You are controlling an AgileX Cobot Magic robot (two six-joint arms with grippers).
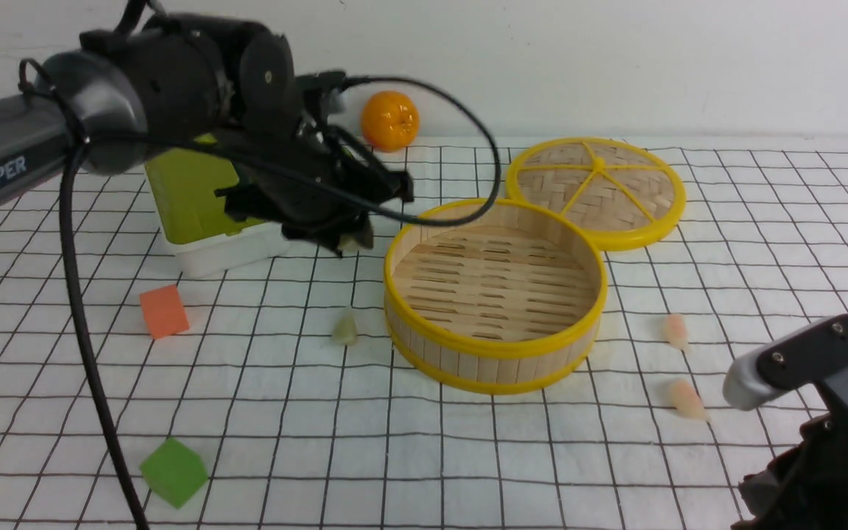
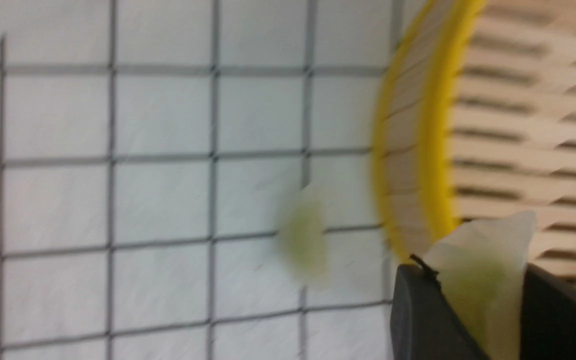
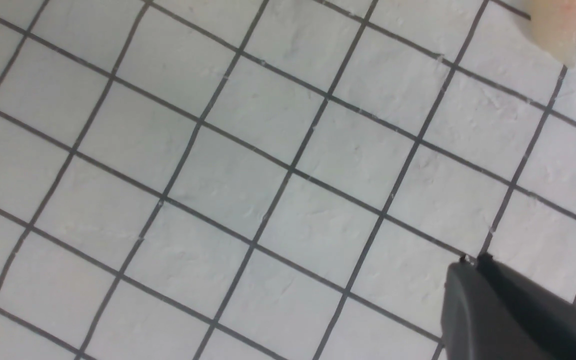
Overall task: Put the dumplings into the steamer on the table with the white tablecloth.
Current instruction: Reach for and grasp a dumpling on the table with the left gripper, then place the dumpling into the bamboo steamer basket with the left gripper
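Note:
The bamboo steamer (image 1: pixel 495 346) stands on the white gridded tablecloth (image 1: pixel 394 456) and holds nothing. My left gripper (image 1: pixel 350 241) is shut on a pale green dumpling (image 2: pixel 483 280) and holds it in the air just left of the steamer's rim (image 2: pixel 435 150). A second green dumpling (image 1: pixel 344 329) lies on the cloth left of the steamer; it also shows in the left wrist view (image 2: pixel 304 240). Two pink-orange dumplings (image 1: pixel 676 330) (image 1: pixel 687 400) lie right of the steamer. My right gripper (image 3: pixel 473 262) is shut and empty, low at the front right; one pink dumpling (image 3: pixel 555 25) shows beyond it.
The woven lid (image 1: pixel 597 191) lies behind the steamer. A green-and-white box (image 1: pixel 196 213) and an orange fruit (image 1: pixel 390 120) stand at the back left. An orange foam cube (image 1: pixel 164 311) and a green foam cube (image 1: pixel 174 471) lie at the left front.

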